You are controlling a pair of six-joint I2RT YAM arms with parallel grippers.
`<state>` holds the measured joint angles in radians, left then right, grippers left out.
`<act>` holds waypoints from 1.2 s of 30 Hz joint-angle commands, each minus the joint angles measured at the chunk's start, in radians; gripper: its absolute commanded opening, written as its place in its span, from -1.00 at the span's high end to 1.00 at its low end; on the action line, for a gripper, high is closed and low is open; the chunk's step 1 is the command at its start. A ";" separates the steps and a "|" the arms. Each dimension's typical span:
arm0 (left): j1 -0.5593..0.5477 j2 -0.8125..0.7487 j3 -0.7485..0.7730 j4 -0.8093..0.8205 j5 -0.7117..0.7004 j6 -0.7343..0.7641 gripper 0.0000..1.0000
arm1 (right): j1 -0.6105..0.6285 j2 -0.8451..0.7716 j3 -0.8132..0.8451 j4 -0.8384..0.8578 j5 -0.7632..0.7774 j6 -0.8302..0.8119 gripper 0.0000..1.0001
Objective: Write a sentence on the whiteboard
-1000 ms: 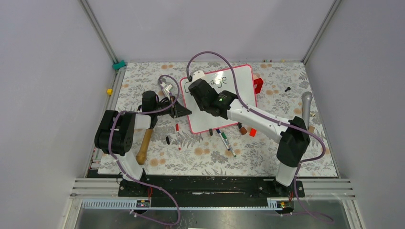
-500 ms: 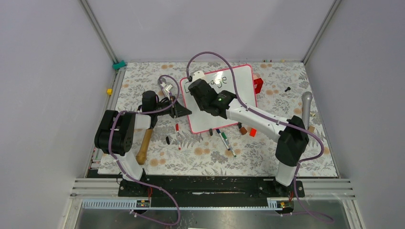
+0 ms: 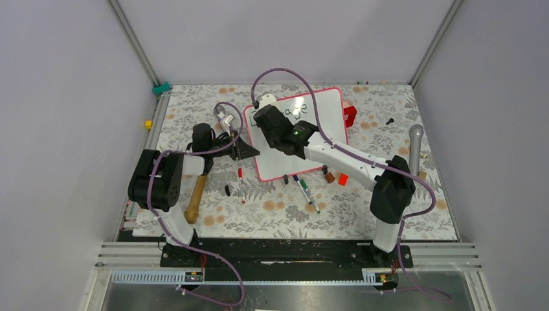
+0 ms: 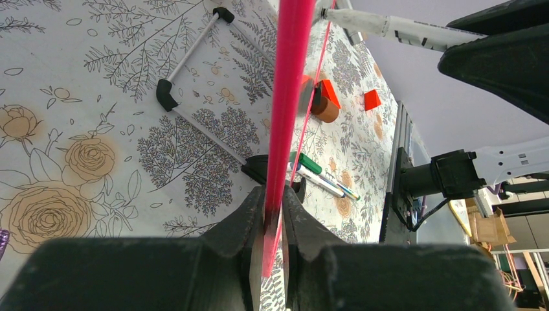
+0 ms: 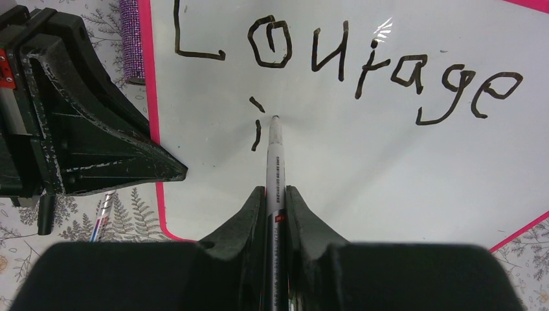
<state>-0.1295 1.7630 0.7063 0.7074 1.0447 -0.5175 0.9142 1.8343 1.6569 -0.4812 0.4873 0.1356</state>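
Whiteboard (image 3: 324,113), white with a pink frame, lies slantwise on the flowered table (image 3: 272,214), a little beyond the middle. We see the sentence (image 5: 343,65) begun on it. The word "Courage" runs along the far part in black. Beneath its first letters stands a short stroke with a dot above it (image 5: 257,126), the start of a second line.

Over the last second our right arm has crept slightly toward the far left of the board, while the left arm has not moved. We judge that the pen is shifting between strokes of the second word, so most of the sentence is yet to be written.

Our right gripper (image 5: 274,194) is clenched on a marker (image 5: 274,155). Its tip sits just right of the short stroke, and we cannot tell whether it touches the surface. Our left gripper (image 4: 273,214) is clamped on the whiteboard's pink frame at the near left edge, steadying it.

The pink left edge and the left gripper's black body lie close to the left of the tip, so there is little space that way. To the right and toward us the white is bare up to the frame, leaving room for the remaining words. Loose markers (image 3: 304,188) lie just off the near edge, and a red block (image 3: 350,115) sits beside the right edge.
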 commanded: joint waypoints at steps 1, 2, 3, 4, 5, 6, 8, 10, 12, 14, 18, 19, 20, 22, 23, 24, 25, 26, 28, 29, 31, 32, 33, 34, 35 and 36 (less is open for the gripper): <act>0.027 0.014 -0.013 0.017 -0.042 0.013 1.00 | -0.009 0.007 0.035 0.007 0.035 -0.004 1.00; 0.028 0.013 -0.014 0.018 -0.042 0.013 1.00 | -0.009 0.005 0.031 0.006 0.038 -0.004 1.00; 0.028 0.013 -0.014 0.017 -0.042 0.013 1.00 | -0.009 0.004 0.027 0.006 0.038 -0.004 1.00; 0.028 0.013 -0.014 0.019 -0.040 0.012 1.00 | -0.010 0.003 0.024 0.007 0.037 -0.004 1.00; 0.028 0.014 -0.014 0.018 -0.041 0.011 1.00 | -0.009 0.000 0.018 0.006 0.037 -0.002 1.00; 0.028 0.014 -0.016 0.019 -0.042 0.011 1.00 | -0.009 -0.003 0.014 0.006 0.035 -0.001 1.00; 0.029 0.014 -0.015 0.021 -0.042 0.009 1.00 | -0.009 -0.011 0.003 0.006 0.032 0.001 1.00; 0.030 0.012 -0.018 0.022 -0.043 0.008 1.00 | -0.009 -0.018 -0.011 0.006 0.025 0.005 1.00; 0.031 0.012 -0.019 0.025 -0.042 0.007 1.00 | -0.009 -0.026 -0.024 0.006 0.019 0.008 1.00; 0.031 0.013 -0.019 0.028 -0.041 0.005 1.00 | -0.009 -0.034 -0.037 0.007 0.010 0.015 1.00; 0.033 0.013 -0.022 0.037 -0.037 0.000 1.00 | -0.009 -0.046 -0.060 0.011 -0.004 0.023 1.00; 0.033 0.013 -0.022 0.037 -0.038 -0.001 1.00 | -0.008 -0.048 -0.065 0.011 -0.006 0.026 1.00; 0.034 0.014 -0.022 0.038 -0.037 -0.002 1.00 | -0.008 -0.048 -0.068 0.011 -0.009 0.027 1.00; 0.033 0.015 -0.022 0.039 -0.036 -0.004 1.00 | -0.008 -0.053 -0.074 0.012 -0.012 0.031 1.00; 0.033 0.015 -0.021 0.040 -0.035 -0.004 1.00 | -0.009 -0.053 -0.076 0.011 -0.012 0.031 1.00; 0.034 0.015 -0.021 0.041 -0.034 -0.004 1.00 | -0.009 -0.057 -0.077 0.010 -0.012 0.031 1.00; 0.033 0.015 -0.021 0.040 -0.035 -0.004 1.00 | -0.008 -0.059 -0.078 0.011 -0.013 0.032 1.00; 0.033 0.015 -0.021 0.040 -0.035 -0.005 1.00 | -0.009 -0.061 -0.078 0.010 -0.014 0.032 1.00; 0.034 0.015 -0.022 0.040 -0.035 -0.005 1.00 | -0.009 -0.063 -0.081 0.011 -0.018 0.032 1.00; 0.033 0.015 -0.022 0.040 -0.034 -0.005 1.00 | -0.008 -0.064 -0.083 0.011 -0.020 0.033 1.00; 0.034 0.015 -0.021 0.041 -0.034 -0.005 1.00 | -0.008 -0.067 -0.087 0.010 -0.024 0.034 1.00; 0.034 0.016 -0.021 0.040 -0.035 -0.005 1.00 | -0.008 -0.066 -0.089 0.011 -0.024 0.036 1.00; 0.034 0.016 -0.021 0.040 -0.033 -0.005 1.00 | -0.008 -0.067 -0.091 0.009 -0.025 0.037 1.00; 0.033 0.016 -0.021 0.041 -0.033 -0.005 1.00 | -0.008 -0.068 -0.093 0.010 -0.026 0.037 1.00; 0.033 0.017 -0.021 0.041 -0.033 -0.005 1.00 | -0.008 -0.070 -0.095 0.009 -0.026 0.039 1.00; 0.034 0.017 -0.021 0.041 -0.034 -0.005 1.00 | -0.008 -0.070 -0.095 0.009 -0.025 0.039 1.00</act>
<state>-0.1223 1.7630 0.6979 0.7280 1.0435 -0.5293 0.9142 1.8000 1.5745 -0.4789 0.4671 0.1585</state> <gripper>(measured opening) 0.125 0.174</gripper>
